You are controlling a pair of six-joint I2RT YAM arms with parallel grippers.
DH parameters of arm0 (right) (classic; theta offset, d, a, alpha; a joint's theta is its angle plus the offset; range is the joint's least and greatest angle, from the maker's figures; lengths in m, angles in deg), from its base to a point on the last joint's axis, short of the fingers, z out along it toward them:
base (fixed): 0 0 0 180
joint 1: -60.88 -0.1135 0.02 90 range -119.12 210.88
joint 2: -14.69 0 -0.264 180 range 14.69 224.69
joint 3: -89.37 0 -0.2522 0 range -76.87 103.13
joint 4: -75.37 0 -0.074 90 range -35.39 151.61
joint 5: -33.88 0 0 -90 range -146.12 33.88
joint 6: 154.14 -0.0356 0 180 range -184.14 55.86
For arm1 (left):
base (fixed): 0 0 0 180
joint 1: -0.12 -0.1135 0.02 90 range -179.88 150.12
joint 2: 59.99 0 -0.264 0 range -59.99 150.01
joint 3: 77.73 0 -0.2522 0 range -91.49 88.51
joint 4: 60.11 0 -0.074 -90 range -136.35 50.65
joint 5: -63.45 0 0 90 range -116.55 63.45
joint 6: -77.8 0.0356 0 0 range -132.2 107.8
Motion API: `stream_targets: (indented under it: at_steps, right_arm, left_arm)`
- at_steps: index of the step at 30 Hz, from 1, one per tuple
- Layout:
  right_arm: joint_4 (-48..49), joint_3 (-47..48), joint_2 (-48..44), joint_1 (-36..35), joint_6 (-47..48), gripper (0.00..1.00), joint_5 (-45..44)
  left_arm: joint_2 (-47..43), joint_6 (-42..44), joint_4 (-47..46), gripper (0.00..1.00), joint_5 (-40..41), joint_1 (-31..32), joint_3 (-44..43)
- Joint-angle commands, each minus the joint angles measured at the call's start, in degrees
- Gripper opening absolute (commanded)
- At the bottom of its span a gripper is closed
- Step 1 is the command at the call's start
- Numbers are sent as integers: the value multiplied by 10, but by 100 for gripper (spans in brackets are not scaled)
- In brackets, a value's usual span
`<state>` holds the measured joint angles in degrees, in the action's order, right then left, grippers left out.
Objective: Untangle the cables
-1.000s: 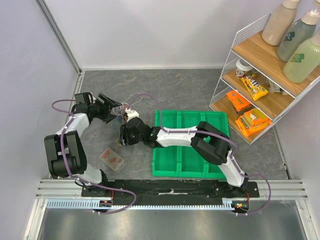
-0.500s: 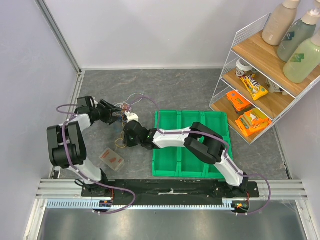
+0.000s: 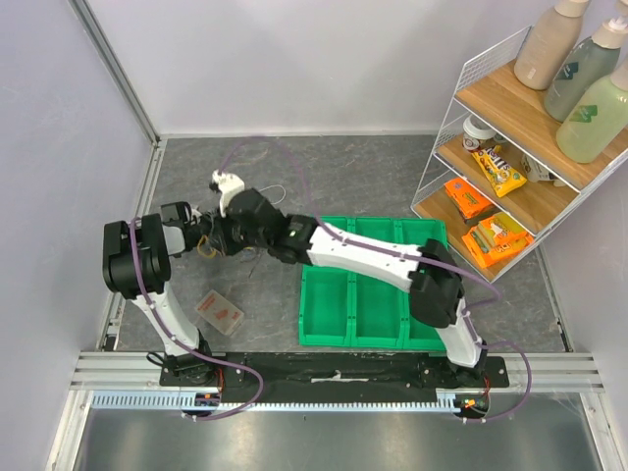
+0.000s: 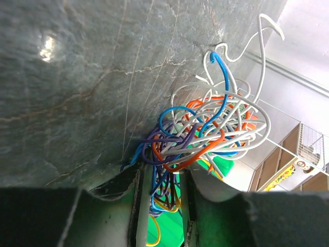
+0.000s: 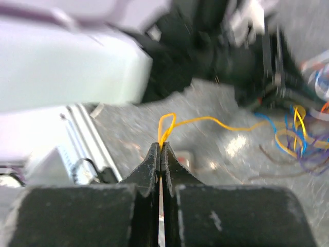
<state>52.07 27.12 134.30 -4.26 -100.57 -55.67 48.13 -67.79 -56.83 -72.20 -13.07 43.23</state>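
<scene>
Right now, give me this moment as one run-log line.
left gripper: jaws around cables, grip unclear | right gripper: shut on yellow cable | cables: tangled

Both arms (image 3: 363,257) have white links, black joints and lilac hoses (image 3: 260,139).

You face a grey marbled tabletop (image 3: 363,172) enclosed by pale lilac walls (image 3: 294,59); a wire-and-wood shelf rack (image 3: 494,96) stands at your far right.
</scene>
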Motion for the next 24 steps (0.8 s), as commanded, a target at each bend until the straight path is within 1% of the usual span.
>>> stream_targets:
  at_steps: [1,4,7,10,13,14,20,23,24]
  right_arm:
    - [-51,135,-106,-2,61,0,8]
    - [-42,179,-143,-2,70,0,-1]
    - [-36,214,-164,-2,84,0,-34]
    - [-31,228,-193,-2,93,0,-58]
    - [-10,227,-225,-2,90,0,-56]
    - [-7,229,-232,-2,87,0,-53]
    - [4,270,-273,-3,72,0,-6]
    - [27,266,-299,-3,59,0,34]
    - [37,258,-307,-3,58,0,48]
  left_arm:
    - [-2,8,-2,32,-12,-9,-10]
    - [8,9,-7,21,-24,-16,-15]
    - [15,7,-11,18,-37,-17,-13]
    - [10,0,-19,16,-41,-17,-10]
    - [3,3,-21,7,-44,-18,-12]
    - [3,4,-21,6,-44,-18,-12]
    - [6,-1,-20,4,-41,-32,-8]
    - [9,-7,-23,7,-45,-38,-7]
    - [10,-8,-29,10,-51,-39,-7]
